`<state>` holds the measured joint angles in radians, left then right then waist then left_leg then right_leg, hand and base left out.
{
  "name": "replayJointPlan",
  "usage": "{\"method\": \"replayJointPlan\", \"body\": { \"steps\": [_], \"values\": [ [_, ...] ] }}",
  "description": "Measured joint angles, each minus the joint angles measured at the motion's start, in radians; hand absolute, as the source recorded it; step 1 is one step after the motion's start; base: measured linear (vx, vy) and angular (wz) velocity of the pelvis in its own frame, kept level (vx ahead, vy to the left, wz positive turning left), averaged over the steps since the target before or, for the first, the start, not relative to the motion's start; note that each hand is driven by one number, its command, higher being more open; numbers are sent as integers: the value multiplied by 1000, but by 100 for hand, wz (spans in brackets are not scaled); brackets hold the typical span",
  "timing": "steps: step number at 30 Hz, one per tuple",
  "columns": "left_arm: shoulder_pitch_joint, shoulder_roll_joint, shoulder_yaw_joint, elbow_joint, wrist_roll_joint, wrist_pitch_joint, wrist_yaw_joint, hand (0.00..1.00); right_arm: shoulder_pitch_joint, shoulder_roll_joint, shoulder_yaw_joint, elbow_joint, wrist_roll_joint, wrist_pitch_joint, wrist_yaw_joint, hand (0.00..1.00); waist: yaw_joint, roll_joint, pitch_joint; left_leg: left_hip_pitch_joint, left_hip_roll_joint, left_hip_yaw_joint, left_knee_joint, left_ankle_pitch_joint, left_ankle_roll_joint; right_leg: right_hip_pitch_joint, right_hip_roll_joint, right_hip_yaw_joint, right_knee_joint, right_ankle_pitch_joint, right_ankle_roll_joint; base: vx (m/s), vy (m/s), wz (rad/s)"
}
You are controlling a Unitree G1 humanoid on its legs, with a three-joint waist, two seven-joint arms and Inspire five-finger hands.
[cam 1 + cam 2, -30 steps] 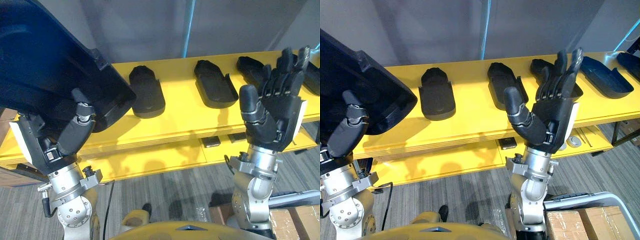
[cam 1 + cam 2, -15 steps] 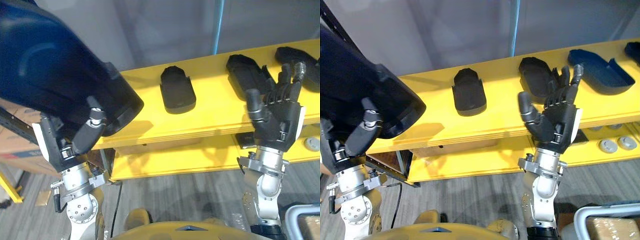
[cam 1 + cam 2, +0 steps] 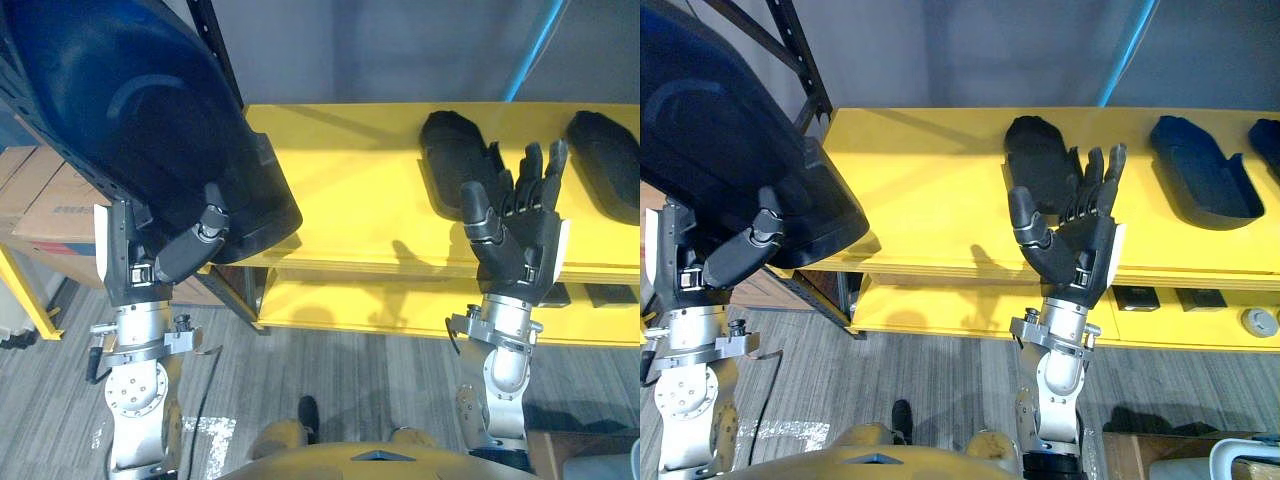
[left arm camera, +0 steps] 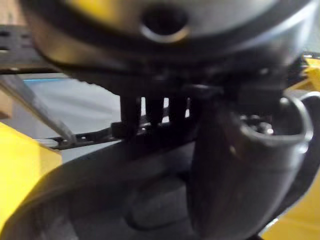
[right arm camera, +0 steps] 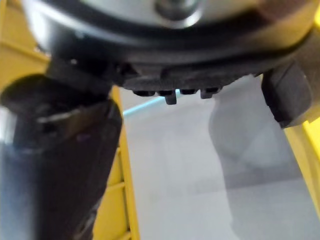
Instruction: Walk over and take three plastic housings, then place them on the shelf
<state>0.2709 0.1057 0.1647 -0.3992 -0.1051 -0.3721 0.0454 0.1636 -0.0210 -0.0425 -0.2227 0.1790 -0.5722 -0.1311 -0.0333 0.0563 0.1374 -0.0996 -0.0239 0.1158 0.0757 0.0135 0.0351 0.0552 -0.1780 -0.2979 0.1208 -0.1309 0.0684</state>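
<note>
Yellow shelf [image 3: 350,190], bare beside the black housing [image 3: 455,160]. Left hand [image 3: 175,255] clamps the blue housing [image 3: 120,130], right hand [image 3: 520,250] splayed; I'd set it flat there.

A workshop or storeroom: yellow shelving [image 3: 350,195] with dark moulded housings [image 3: 1035,150], cardboard boxes [image 3: 45,215] alongside.

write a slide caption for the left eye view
Left hand grips a dark housing at the yellow shelf; right hand open.
</note>
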Motion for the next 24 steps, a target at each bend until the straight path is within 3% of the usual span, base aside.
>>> {"method": "replayJointPlan", "body": {
  "steps": [6, 10, 11, 13, 19, 24],
  "values": [
    [41, -16, -49, -1, -4, 33, 18, 0, 98, 20, -88, -4, -100, 108, -223, 100, -2, -10, 15, 23, -3, 5, -91, 50, -6, -26, 3, 28, 15, -1, -2, 13, -3, 5],
    [118, -16, -37, -8, -2, 34, 16, 0, 254, 66, -134, -13, -95, 154, -228, 100, -22, -13, 16, 58, 11, 107, -119, 14, -13, -35, -7, 82, 39, -17, -4, 6, 8, -43],
    [120, -6, -29, -8, 5, 39, 15, 0, 299, 69, -160, -6, -92, 158, -218, 100, -37, -13, 17, 56, 34, 207, -94, -5, -19, -38, -11, 86, 40, -16, -3, 41, 34, -23],
    [117, 49, -9, -8, 26, 56, 8, 0, 349, 65, -236, 53, -92, 159, -180, 100, -54, -18, 20, 70, 46, 268, -70, -20, -26, -42, -12, 121, 54, -16, -3, 62, 34, -42],
    [21, 198, 57, -4, 24, 118, -4, 0, 397, 52, -319, 202, -33, 185, 7, 100, -69, -21, 18, 83, 53, 302, -61, -28, -32, -52, -8, 165, 66, -16, -2, 37, 20, -20],
    [-104, 289, 79, 2, -31, 194, -31, 0, 380, 10, -286, 380, -31, 266, 123, 100, -53, -19, 17, 90, 59, 315, -62, -42, -41, -54, -3, 184, 71, -13, 1, 3, 2, -8]
  ]
}}
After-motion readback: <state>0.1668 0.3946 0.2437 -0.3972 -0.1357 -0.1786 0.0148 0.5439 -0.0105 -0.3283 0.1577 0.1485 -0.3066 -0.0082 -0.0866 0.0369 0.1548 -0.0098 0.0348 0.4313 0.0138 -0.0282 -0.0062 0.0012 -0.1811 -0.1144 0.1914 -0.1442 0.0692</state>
